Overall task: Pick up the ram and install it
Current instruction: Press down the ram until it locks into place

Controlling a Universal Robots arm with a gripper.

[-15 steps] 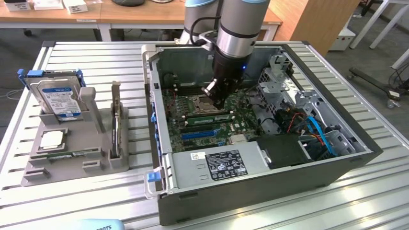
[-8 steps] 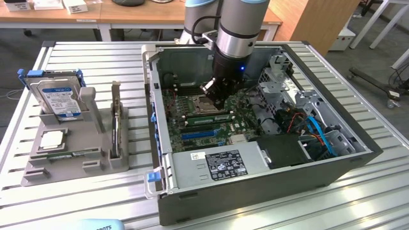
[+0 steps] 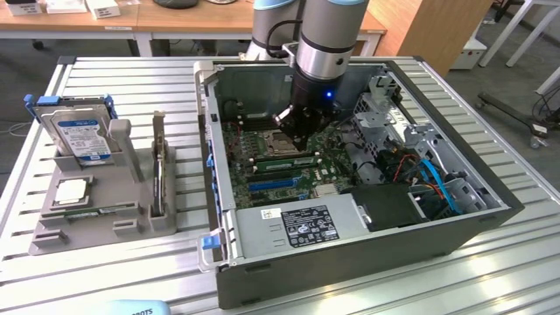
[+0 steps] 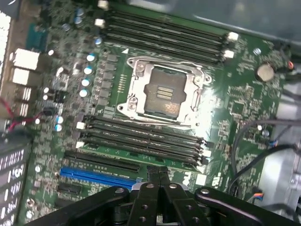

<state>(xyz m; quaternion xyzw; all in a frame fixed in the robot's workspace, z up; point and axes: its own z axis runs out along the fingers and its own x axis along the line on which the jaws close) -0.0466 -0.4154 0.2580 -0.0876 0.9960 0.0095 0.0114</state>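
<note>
While the ram (image 3: 88, 213) lies in the grey holder (image 3: 52, 239) on the desk (image 3: 131, 85), the hand (image 4: 159, 175), fingers pressed together, hangs over the motherboard (image 4: 235, 113).

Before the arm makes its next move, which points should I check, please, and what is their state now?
1. Gripper holds nothing: ok, fingers shut and empty, above the motherboard.
2. Ram picked up: not ok, it lies on the grey holder, outside the case.
3. Case open from above: ok.
4. Memory slots free: cannot tell.
5. Slot latches open: cannot tell.
</note>
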